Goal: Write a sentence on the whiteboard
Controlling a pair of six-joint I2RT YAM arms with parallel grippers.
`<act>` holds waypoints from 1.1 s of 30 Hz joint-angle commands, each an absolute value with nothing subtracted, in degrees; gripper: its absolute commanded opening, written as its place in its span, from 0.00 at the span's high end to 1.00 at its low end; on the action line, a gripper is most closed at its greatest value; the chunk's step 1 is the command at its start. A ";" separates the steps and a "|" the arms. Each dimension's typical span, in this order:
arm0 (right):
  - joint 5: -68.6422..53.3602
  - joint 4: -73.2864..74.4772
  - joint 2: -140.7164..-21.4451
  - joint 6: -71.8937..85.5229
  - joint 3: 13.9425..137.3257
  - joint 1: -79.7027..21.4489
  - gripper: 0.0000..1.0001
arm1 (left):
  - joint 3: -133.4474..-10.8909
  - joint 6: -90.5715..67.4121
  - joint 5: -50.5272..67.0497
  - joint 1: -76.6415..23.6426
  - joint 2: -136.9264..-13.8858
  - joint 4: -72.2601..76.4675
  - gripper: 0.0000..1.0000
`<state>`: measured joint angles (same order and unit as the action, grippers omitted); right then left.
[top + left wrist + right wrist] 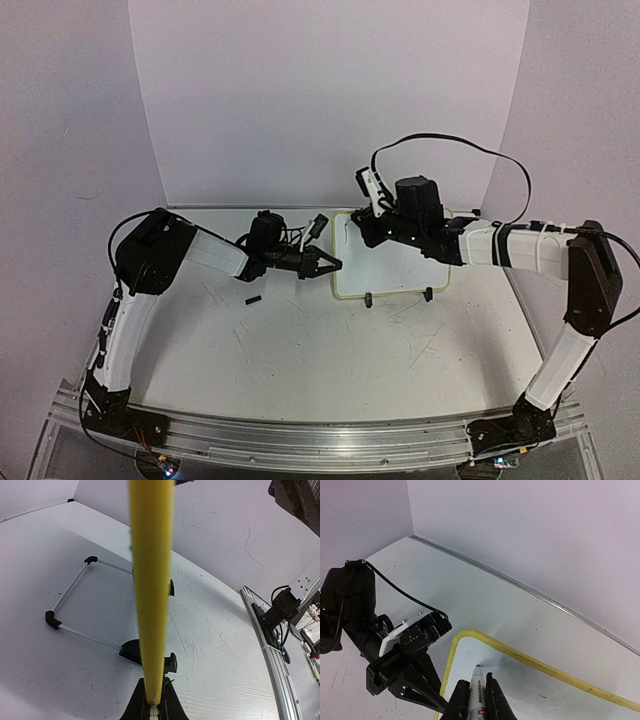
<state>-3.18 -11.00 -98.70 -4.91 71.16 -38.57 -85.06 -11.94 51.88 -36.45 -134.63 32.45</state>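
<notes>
On table point(300, 370): one whiteboard point(395, 268) (left pincer point(335, 264) gripping) | one marker point(476, 701) in right pincer point(477, 686)

From above, the whiteboard point(400, 272) is hemmed in. The left gripper point(333, 264) blocks its 9 o'clock edge. The right gripper point(368, 238), marker point(477, 697) and arm point(500, 245) cover 12 to 3. Toward 6 o'clock the table point(330, 370) lies open, apart from a small black piece point(252, 299) at 8.

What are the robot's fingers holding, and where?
Left fingers pinch the whiteboard by its yellow rim. Right fingers grip a marker by its barrel, tip poking out.
</notes>
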 commanded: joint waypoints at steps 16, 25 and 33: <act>-0.10 -13.96 -99.54 -3.80 72.45 -37.80 1.00 | -85.19 -8.37 50.23 -37.09 -134.78 25.78 1.00; 3.21 -15.64 -96.12 -3.07 68.58 -37.18 1.00 | -85.33 -8.26 50.21 -37.05 -134.89 25.58 1.00; 2.27 -15.81 -94.77 -2.61 65.94 -37.18 1.00 | -85.47 -8.26 50.13 -37.08 -134.73 25.40 1.00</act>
